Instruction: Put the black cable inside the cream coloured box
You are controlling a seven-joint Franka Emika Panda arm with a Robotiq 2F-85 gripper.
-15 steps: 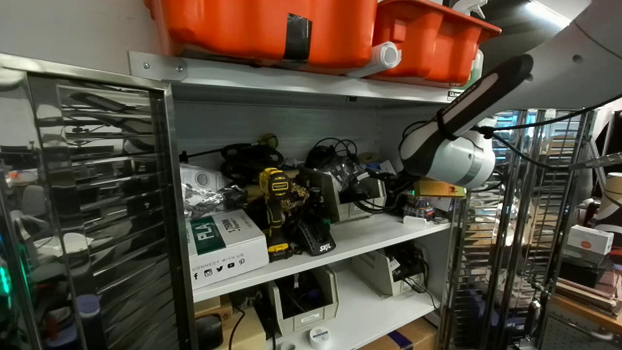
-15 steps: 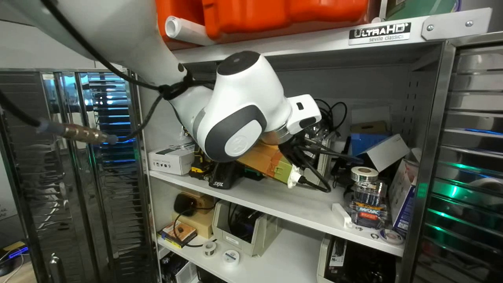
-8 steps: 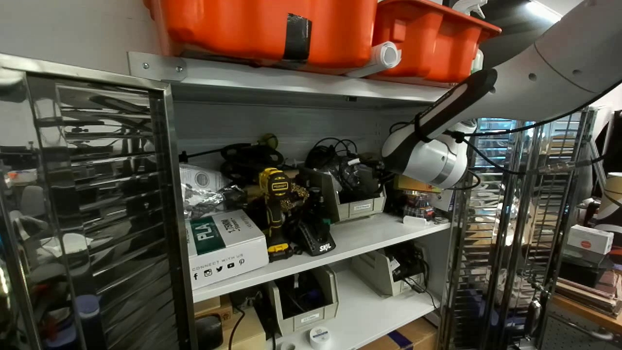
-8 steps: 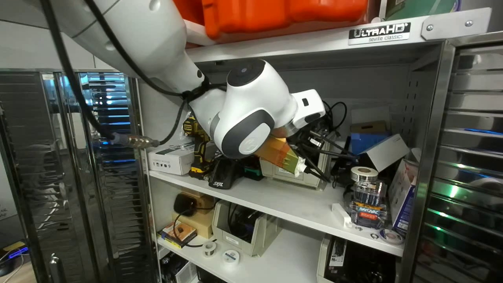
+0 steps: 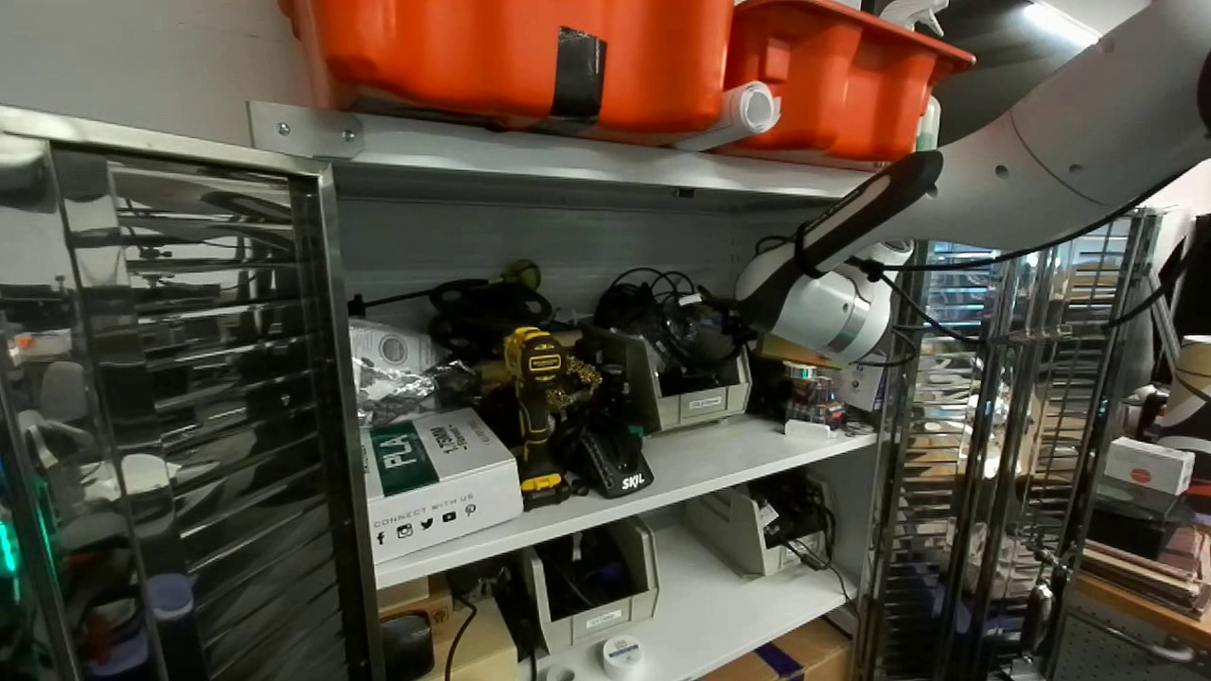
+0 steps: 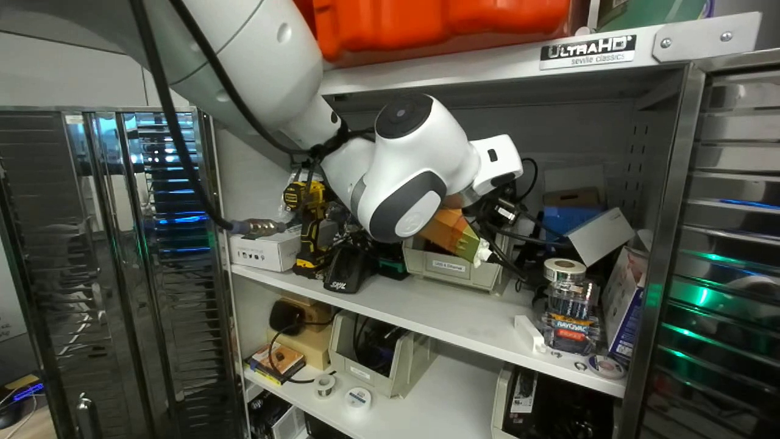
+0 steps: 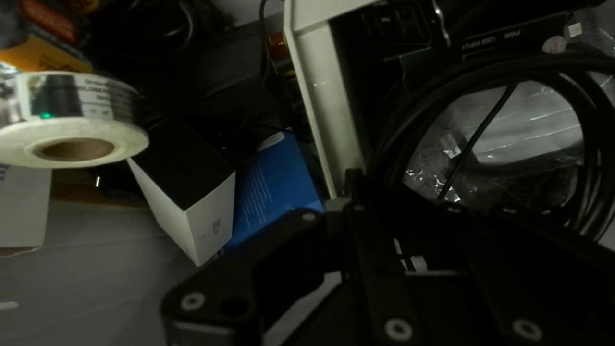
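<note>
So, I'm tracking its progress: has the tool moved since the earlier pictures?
Yes. In an exterior view, the tool has shifted right and slightly up in the picture, judged against the unmoved UltraHD label.

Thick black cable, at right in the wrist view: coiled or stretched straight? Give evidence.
Coiled: strands of the thick black cable curve together into a ring.

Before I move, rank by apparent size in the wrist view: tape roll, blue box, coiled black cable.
1. Coiled black cable, cut off at the edge
2. Tape roll
3. Blue box, partly hidden
Nearness may enlarge the first two.
</note>
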